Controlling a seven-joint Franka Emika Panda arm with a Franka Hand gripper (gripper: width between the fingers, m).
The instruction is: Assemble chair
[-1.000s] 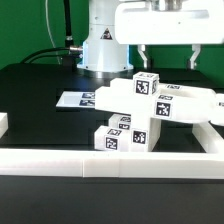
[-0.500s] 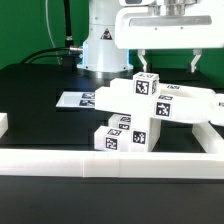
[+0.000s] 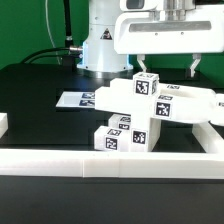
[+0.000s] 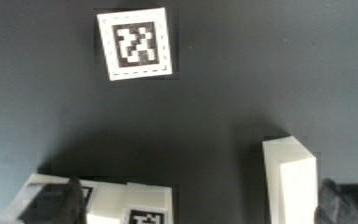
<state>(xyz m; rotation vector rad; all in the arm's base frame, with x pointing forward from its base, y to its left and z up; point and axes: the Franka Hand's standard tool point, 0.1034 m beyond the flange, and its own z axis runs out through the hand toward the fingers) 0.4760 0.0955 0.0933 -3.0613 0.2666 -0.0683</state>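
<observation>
Two dark fingertips of my gripper point(image 3: 167, 63) hang spread apart with nothing between them, above and a little behind the glossy white blocky plastic chair parts point(image 3: 142, 113), without touching them. Those parts sit clustered on the black tabletop point(image 3: 40, 95) toward the exterior view's right, some faces carrying small black-and-white square tags; the topmost tagged cube point(image 3: 146, 85) rises just under the level of my fingertips, and a long white piece point(image 3: 195, 104) reaches off toward the exterior view's right edge. Close in front of the cluster runs the long low white border wall point(image 3: 110, 162), with a short return point(image 3: 3, 124) at the exterior view's right, so room on that near side is tight. Behind and to the exterior view's left of the parts lies the thin flat white marker board point(image 3: 76, 100), and beyond it bare black surface stretches well apart from everything. In my wrist view a single white tag card point(image 4: 135, 43) lies on dark surface, a white upright edge point(image 4: 290, 178) stands nearby, and another tagged white face point(image 4: 137, 208) shows beside a dark fingertip point(image 4: 48, 203).
</observation>
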